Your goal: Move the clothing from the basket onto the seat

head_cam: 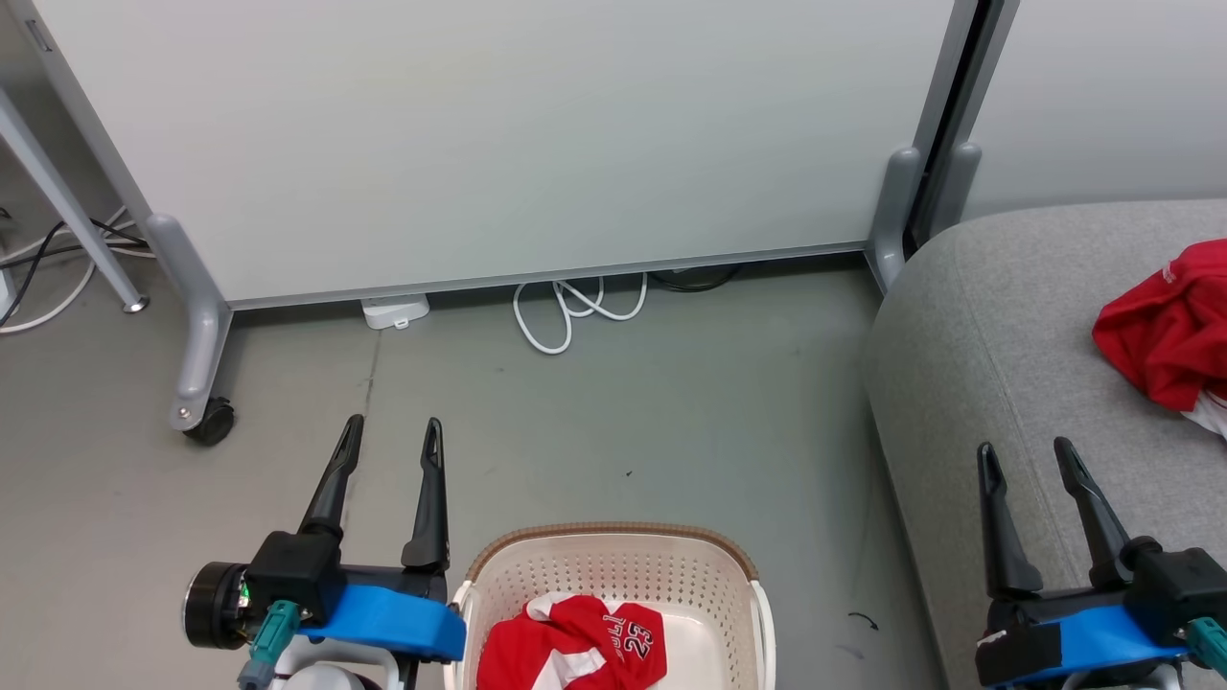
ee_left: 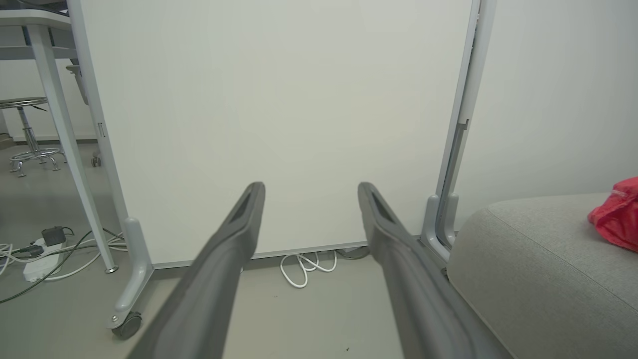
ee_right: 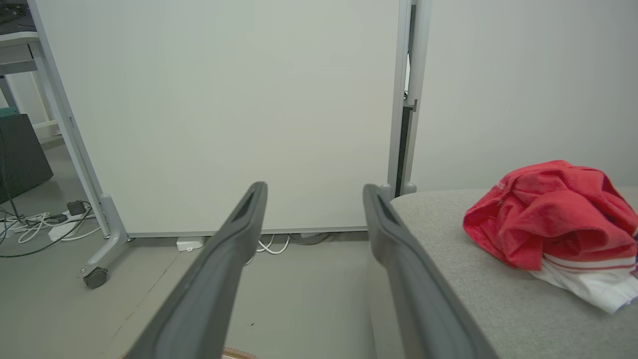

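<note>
1. Grey floor (head_cam: 671, 431) stretches from the robot to a pale wheeled partition (head_cam: 527, 144), and the seat (head_cam: 1007, 364) takes up the right side.
2. The basket (head_cam: 613, 530) stands on that floor at the bottom middle of the head view, between the two arms and just beside the left wrist's blue band. A crumpled red jersey (head_cam: 575, 644) with white trim and the number 23 lies in it, towards the left wall, leaving pale bottom bare on the right.
3. A second red garment (head_cam: 1165, 331) lies bunched on the seat at the head view's right edge.
4. The left gripper (head_cam: 394, 424) hovers over bare floor left of the basket, its fingers spread apart and empty. The right gripper (head_cam: 1024, 447) hangs above the seat's near-left edge, also spread and empty, well apart from the second garment.
5. The head view looks down into the basket. The right wrist view gives the second garment side-on, with a white, red-striped part under the red folds. The left wrist view reaches past the partition's left post to a stool (ee_left: 25, 129) and a power strip (ee_left: 37, 262) among cables.
6. The seat's rounded corner stands near the partition's right foot. Open floor lies between basket and seat. A looped white cable (head_cam: 575, 311) lies at the partition's base, and a caster (head_cam: 211, 420) sits at its left foot.
</note>
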`<state>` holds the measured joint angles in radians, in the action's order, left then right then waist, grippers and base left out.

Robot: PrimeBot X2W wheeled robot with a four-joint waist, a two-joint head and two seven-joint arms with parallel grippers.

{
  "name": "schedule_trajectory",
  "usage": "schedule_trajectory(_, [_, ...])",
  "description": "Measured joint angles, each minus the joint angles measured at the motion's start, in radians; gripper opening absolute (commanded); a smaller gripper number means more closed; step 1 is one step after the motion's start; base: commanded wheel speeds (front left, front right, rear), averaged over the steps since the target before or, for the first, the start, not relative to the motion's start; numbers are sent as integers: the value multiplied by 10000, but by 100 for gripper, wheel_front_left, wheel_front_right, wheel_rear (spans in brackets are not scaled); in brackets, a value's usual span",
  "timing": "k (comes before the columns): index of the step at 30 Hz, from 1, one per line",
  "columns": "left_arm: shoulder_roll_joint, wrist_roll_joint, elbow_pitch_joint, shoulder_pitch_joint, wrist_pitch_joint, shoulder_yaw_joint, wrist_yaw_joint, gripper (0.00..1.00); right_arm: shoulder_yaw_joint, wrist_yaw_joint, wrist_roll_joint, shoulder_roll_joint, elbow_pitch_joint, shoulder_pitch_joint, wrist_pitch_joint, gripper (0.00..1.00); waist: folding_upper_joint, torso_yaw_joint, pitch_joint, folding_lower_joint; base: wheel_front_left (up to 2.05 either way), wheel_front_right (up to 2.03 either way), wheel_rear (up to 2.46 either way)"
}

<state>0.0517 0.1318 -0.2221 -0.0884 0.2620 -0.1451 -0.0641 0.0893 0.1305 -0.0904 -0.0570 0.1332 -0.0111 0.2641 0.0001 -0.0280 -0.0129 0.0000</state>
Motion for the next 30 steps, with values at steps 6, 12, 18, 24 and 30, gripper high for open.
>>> schedule_trajectory(6, [-4,-10,4,9,0,10,-38,100,33,0,0,12,8,12,0,100,0,0,13,0,0,0,0])
schedule_trajectory(12, [-6,-219,-161,-202,0,-330,-224,100,48,0,-4,15,10,17,0,100,0,20,-70,0,0,0,0])
schedule_trajectory(18, [2,-575,-859,-1120,8,-1158,-483,100,-54,0,-33,-35,0,-127,0,100,0,136,-323,0,0,0,0])
schedule_trajectory(24, [128,-819,-1912,-2359,10,-2125,-600,100,-255,0,-132,-251,-121,-635,0,100,0,421,-842,0,0,0,0])
schedule_trajectory(30, [307,-903,-3544,-3789,10,-3204,-656,100,-307,0,-288,-491,-314,-1321,0,100,0,723,-1714,1,0,0,0])
